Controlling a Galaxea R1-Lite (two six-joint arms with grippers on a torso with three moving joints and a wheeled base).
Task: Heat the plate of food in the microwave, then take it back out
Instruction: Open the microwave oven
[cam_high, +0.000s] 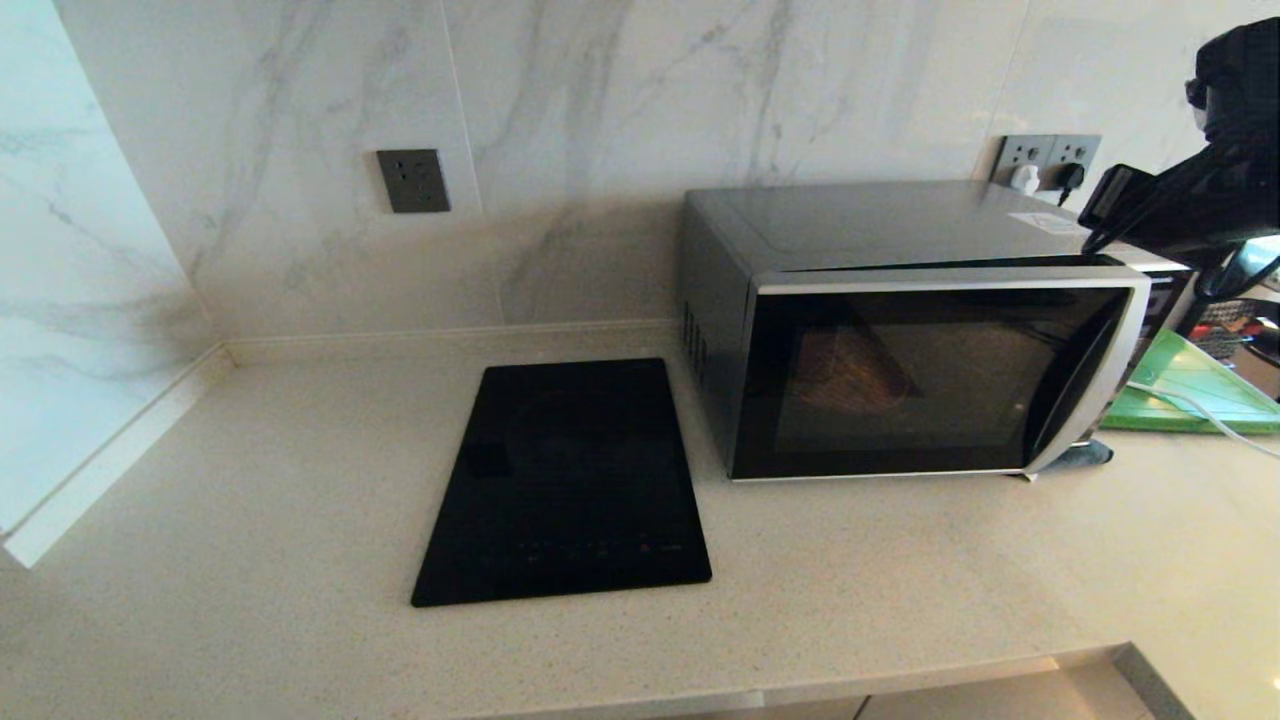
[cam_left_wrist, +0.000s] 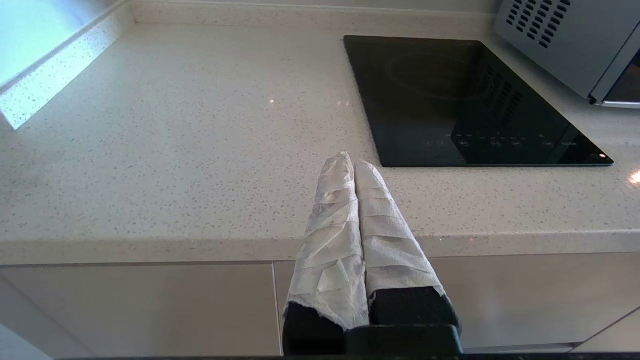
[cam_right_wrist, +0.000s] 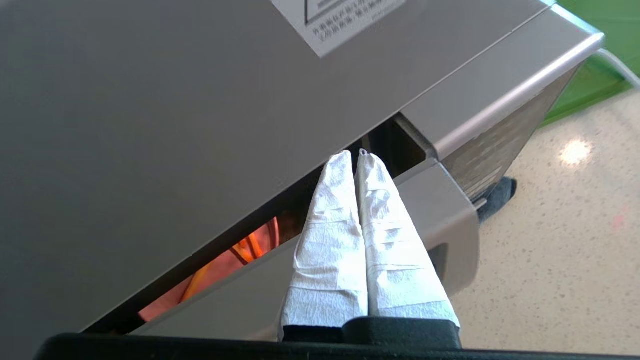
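With its jaws pressed together, the right gripper (cam_right_wrist: 356, 156) pokes into the microwave (cam_high: 900, 330) door's top gap, the plate of food (cam_right_wrist: 215, 275) inside below them; next, swing the door wide.

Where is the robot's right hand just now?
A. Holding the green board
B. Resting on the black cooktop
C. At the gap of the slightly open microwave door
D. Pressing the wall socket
C: the right hand, its fingers shut, has its tips at the gap atop the microwave, whose door stands ajar.
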